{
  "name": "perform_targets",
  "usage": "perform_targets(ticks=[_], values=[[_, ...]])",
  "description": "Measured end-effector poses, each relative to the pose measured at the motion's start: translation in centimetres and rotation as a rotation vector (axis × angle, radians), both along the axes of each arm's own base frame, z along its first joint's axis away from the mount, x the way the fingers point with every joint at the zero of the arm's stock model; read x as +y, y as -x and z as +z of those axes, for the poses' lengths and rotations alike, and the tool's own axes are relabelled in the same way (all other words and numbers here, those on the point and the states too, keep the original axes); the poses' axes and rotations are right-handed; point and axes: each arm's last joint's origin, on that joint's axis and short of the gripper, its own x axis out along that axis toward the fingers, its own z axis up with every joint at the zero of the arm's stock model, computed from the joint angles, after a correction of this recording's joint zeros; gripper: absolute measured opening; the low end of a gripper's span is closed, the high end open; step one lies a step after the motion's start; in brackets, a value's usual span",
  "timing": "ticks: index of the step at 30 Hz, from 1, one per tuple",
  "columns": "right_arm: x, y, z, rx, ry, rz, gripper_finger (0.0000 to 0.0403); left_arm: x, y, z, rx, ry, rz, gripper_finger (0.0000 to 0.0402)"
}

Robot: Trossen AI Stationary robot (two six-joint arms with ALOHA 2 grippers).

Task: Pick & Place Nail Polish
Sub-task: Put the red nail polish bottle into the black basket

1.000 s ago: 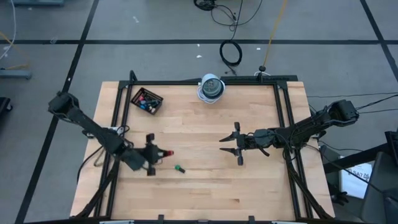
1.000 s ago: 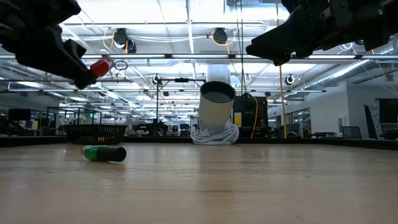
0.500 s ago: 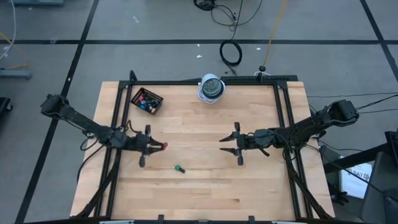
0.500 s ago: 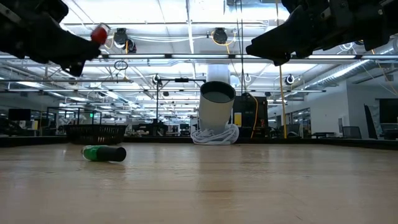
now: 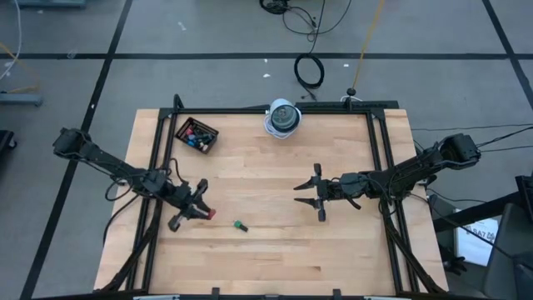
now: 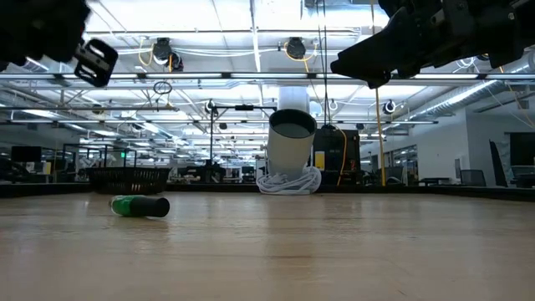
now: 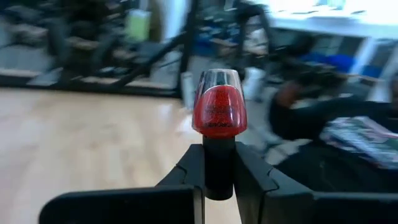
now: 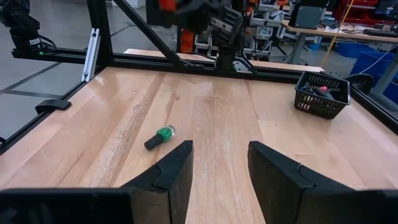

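Left gripper [image 5: 193, 206], at 8 o'clock on the table, stays clenched on the red nail polish [image 7: 219, 109] but has swung round, away from the tray [image 5: 197, 136]; transfer likely unfinished. Green nail polish [image 5: 239, 226] lies between 7 and 8 o'clock. Right gripper [image 5: 310, 192] hovers spread, empty, at 3 o'clock.

Left gripper [image 5: 193, 206] raised over the table's left side, fingers apparently clamped on something; right gripper [image 5: 310, 192] hovers mid-table, fingers spread.
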Motion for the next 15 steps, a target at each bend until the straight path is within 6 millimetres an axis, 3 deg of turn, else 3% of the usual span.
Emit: perform_targets(ticks=[15], values=[[0.00, 0.00, 0.00, 0.000, -0.007, -0.001, 0.0146, -0.65, 0.34, 0.38, -0.051, -0.008, -0.079, 0.0035]])
